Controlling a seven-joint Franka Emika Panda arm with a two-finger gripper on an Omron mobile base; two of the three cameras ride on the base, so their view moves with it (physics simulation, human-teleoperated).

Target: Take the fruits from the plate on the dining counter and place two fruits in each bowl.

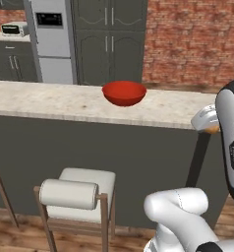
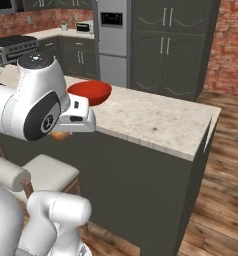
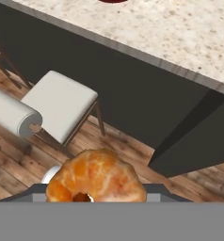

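While the hand is hanging off the near edge of the dining counter (image 1: 50,101), an orange fruit (image 3: 96,178) is sitting right at the gripper (image 3: 92,197), filling the lower middle of the hand view. Its skin is looking glossy and mottled, bright orange streaked with paler peach patches, with a small dark dimple facing the camera at its bottom. The fingers themselves are showing on both sides of it, but I cannot tell whether the jaws are clamping the fruit or merely sitting around it. From the left base view a sliver of the same orange is peeking out under the white hand (image 1: 207,119), at the counter's right end; from the right base view it is showing just below the hand (image 2: 61,135). A glossy red bowl (image 1: 124,93) is resting on the beige speckled top, well apart from the fruit. Below, a white cushioned stool (image 1: 82,189) is standing against the dark grey counter front.
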